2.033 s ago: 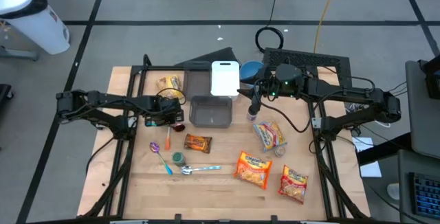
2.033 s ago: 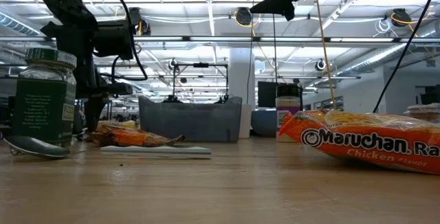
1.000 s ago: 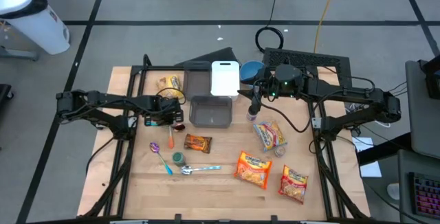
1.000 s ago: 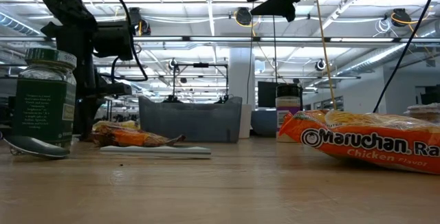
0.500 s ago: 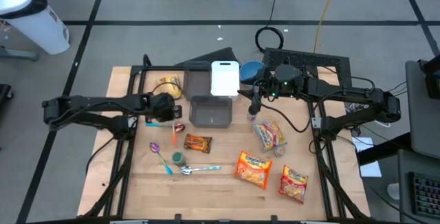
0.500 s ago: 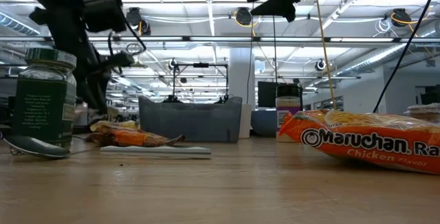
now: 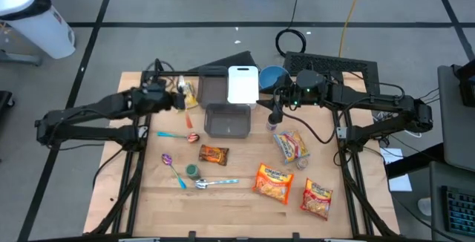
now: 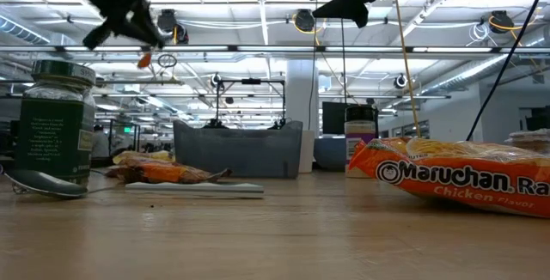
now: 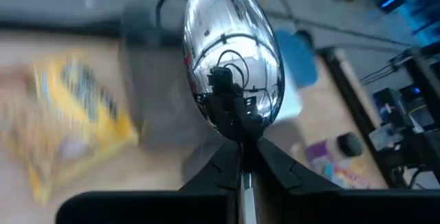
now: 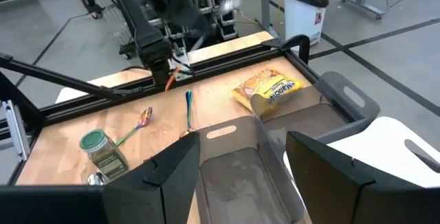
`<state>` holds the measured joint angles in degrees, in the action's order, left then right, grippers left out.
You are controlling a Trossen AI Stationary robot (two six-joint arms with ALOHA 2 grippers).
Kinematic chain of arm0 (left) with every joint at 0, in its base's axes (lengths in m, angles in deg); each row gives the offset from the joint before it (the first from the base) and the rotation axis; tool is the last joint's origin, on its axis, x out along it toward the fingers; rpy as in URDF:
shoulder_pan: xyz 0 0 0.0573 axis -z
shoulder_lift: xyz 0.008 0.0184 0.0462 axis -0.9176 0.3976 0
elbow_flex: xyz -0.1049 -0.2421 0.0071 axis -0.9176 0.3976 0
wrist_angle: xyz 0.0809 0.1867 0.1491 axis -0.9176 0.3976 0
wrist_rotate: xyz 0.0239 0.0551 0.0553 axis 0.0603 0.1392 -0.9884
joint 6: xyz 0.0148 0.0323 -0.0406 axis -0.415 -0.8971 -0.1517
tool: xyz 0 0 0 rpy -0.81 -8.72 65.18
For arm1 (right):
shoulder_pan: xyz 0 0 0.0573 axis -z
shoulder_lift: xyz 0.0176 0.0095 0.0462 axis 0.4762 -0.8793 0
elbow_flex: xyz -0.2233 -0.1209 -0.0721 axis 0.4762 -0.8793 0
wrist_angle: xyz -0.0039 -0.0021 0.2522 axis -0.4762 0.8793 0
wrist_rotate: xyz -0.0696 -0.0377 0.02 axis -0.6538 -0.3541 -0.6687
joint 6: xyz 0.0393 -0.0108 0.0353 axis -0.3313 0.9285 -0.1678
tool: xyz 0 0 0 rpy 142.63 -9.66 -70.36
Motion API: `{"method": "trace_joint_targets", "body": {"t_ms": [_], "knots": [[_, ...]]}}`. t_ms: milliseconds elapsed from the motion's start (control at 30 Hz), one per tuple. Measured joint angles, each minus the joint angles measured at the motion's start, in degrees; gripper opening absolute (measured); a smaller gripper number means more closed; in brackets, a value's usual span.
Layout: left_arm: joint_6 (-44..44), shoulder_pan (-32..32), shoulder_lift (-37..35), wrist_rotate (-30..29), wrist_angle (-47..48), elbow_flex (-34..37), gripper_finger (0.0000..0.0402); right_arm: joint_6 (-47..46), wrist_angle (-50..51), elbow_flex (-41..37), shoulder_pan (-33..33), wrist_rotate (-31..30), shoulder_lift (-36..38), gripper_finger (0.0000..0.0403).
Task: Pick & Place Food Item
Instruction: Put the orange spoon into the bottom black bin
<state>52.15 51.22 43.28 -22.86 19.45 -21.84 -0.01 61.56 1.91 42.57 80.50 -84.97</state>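
We are holding a metal spoon [image 9: 232,62] clamped in our left fingers [image 9: 237,161] above the counter [image 7: 237,205] beside the grey bin [image 7: 227,120], risking it slipping, while our right fingers [image 10: 323,162] are waiting apart to the right of that bin.

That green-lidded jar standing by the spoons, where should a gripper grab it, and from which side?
Probably grip the jar below its lid, across the round body, coming straight down: it stands upright, and a purple spoon lies beside it. The open right gripper is free; the left gripper holds a spoon.
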Motion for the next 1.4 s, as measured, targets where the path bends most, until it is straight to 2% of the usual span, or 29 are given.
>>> {"method": "trace_joint_targets", "body": {"t_ms": [133, 267, 433, 500, 600, 700, 900, 1033, 1167, 1400], "knots": [[-8.54, 0.00, 0.55, -1.28, -0.97, -6.19, 0.0012, -5.70, -1.85, 0.00, 0.02, 2.69, 0.00, 0.0210], [-15.32, 0.09, 2.81, -0.44, -3.79, -10.98, 0.0012, -12.48, -8.87, 0.00, 0.00, 5.84, 0.00, 0.0210], [-23.71, 0.09, 7.86, 2.92, -5.80, -16.52, 0.0024, -20.19, -20.00, 0.06, -0.30, 5.22, -1.94, 0.0210], [-26.99, 0.09, 10.33, 4.42, -5.41, -18.54, 0.0023, -24.08, -23.09, 0.01, -0.28, 3.17, -3.70, 0.0210], [-30.83, 0.09, 14.05, 7.79, -5.64, -21.60, 0.0013, -28.74, -24.45, 0.00, -0.26, -0.28, -6.71, 0.0210], [-34.22, 0.09, 16.74, 12.34, -5.50, -23.77, 0.0012, -30.82, -28.51, -0.04, -0.26, -0.52, -10.42, 0.0210], [-37.98, 0.09, 20.29, 18.98, -5.16, -24.79, 0.0034, -37.34, -36.86, 0.01, -0.44, -2.00, -16.04, 0.0210], [-40.70, 0.33, 21.70, 19.54, -3.30, -24.88, 0.0024, -37.89, -42.21, 0.00, -1.75, -6.31, -17.74, 0.0210], [-41.19, 0.92, 23.18, 19.47, -3.33, -24.88, 0.0012, -37.99, -42.83, 0.01, -3.36, -10.74, -17.86, 0.0210], [-40.18, 1.20, 26.47, 18.49, -3.43, -24.88, 0.0039, -37.50, -42.60, 0.00, -4.09, -12.54, -17.84, 0.0210]]}}
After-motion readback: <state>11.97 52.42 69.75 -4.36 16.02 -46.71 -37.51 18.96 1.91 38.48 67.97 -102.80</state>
